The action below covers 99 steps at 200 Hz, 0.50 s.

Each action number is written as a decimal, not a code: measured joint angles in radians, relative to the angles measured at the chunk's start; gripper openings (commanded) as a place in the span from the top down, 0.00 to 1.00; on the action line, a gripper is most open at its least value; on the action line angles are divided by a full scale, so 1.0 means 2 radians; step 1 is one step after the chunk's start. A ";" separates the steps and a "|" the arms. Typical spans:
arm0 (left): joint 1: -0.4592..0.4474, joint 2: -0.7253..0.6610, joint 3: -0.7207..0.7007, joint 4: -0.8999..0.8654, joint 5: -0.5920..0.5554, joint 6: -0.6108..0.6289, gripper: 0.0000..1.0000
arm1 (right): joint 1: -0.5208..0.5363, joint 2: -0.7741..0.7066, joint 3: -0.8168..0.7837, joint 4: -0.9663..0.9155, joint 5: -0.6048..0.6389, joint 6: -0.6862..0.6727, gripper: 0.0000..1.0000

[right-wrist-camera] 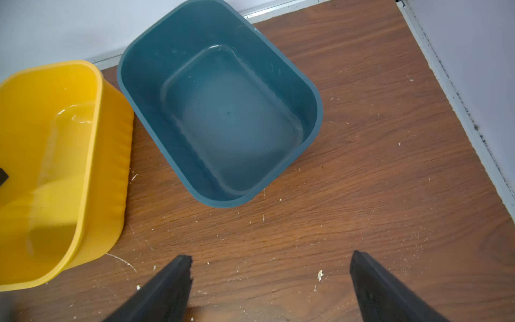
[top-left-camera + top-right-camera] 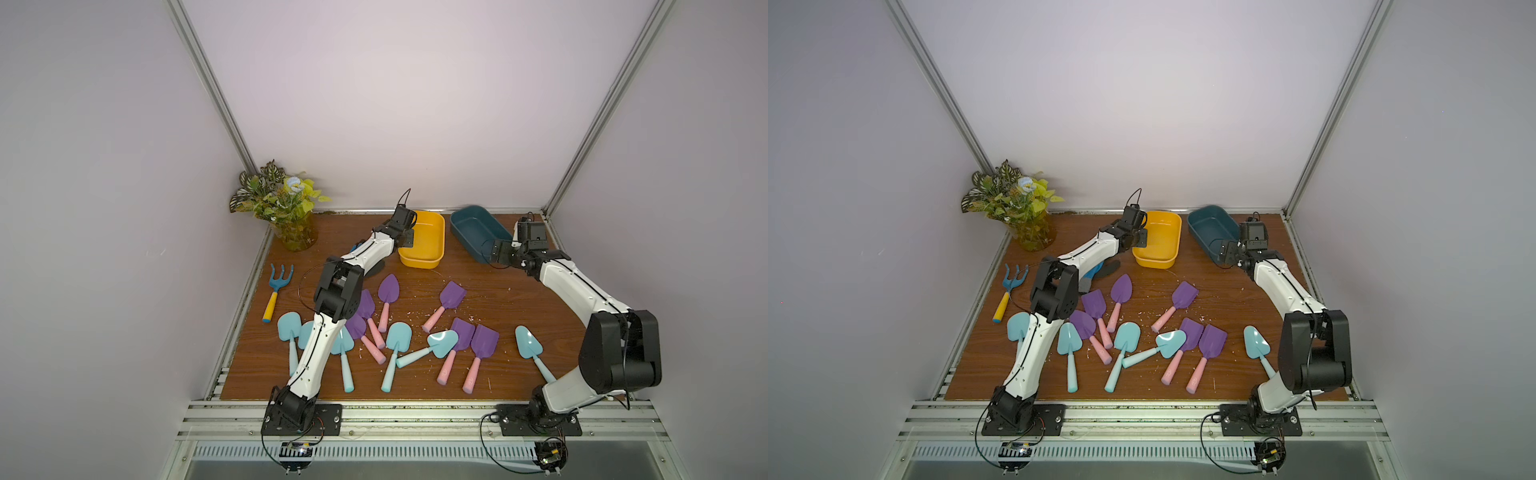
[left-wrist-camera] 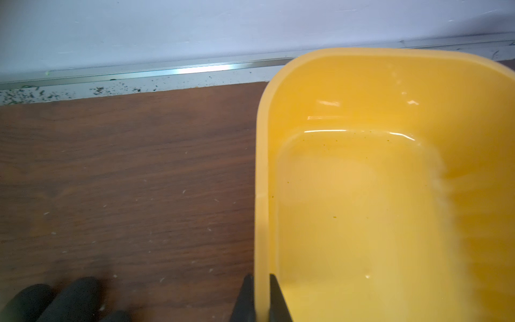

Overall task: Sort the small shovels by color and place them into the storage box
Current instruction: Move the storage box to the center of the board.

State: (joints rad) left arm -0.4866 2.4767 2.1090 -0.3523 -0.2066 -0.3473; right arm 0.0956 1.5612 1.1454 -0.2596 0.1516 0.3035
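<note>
Shovels, aqua: the aqua shovels (image 2: 398, 336) lie flat on the wooden table (image 2: 498, 291), across the lower middle of both top views. None is in a box. A lone aqua shovel (image 2: 528, 343) sits at lower right, with its handle running behind the right arm (image 2: 582, 291). Another is half hidden by the left arm (image 2: 316, 353).
Shovels, purple: the purple shovels (image 2: 484, 341), which have pink handles, are mixed in among the aqua ones in the same band. Two lie side by side right of centre, and an aqua blade touches the nearer one.
Rake: a blue rake (image 2: 276, 286) with a yellow handle lies at the table's left edge, apart from the pile.
Right gripper: your right gripper (image 1: 271, 258) has its jaws spread wide with nothing between them. It hangs over bare wood just short of the teal box's near end.
Left gripper: your left gripper (image 3: 260, 278) is clamped on the yellow box's side wall. The left wrist view shows one finger outside the wall and one inside.
Yellow box: the yellow box (image 2: 419, 264) stands upper centre, and its floor shows bare.
Teal box: the teal box (image 2: 469, 232) stands just right of the yellow box, turned at an angle and not touching it. Its floor is bare too.
Plant: a potted plant (image 2: 278, 199) stands in the far left corner.
</note>
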 measured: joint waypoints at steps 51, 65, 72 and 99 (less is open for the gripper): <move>0.000 -0.021 -0.022 -0.012 -0.035 -0.001 1.00 | 0.000 -0.001 0.000 0.000 0.000 0.000 0.05; 0.000 -0.032 -0.037 -0.014 -0.046 -0.002 1.00 | 0.000 -0.001 0.000 0.000 0.000 0.000 0.05; 0.000 -0.038 -0.045 -0.015 -0.051 -0.002 1.00 | 0.000 -0.001 0.000 -0.001 0.000 0.000 0.05; 0.000 -0.057 -0.077 -0.016 -0.061 -0.004 1.00 | 0.000 -0.001 0.000 -0.001 0.000 0.002 0.05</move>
State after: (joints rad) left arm -0.4870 2.3619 1.9549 -0.3840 -0.3279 -0.3553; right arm 0.0948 1.5597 1.1454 -0.2623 0.1509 0.3069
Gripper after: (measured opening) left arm 0.091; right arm 0.951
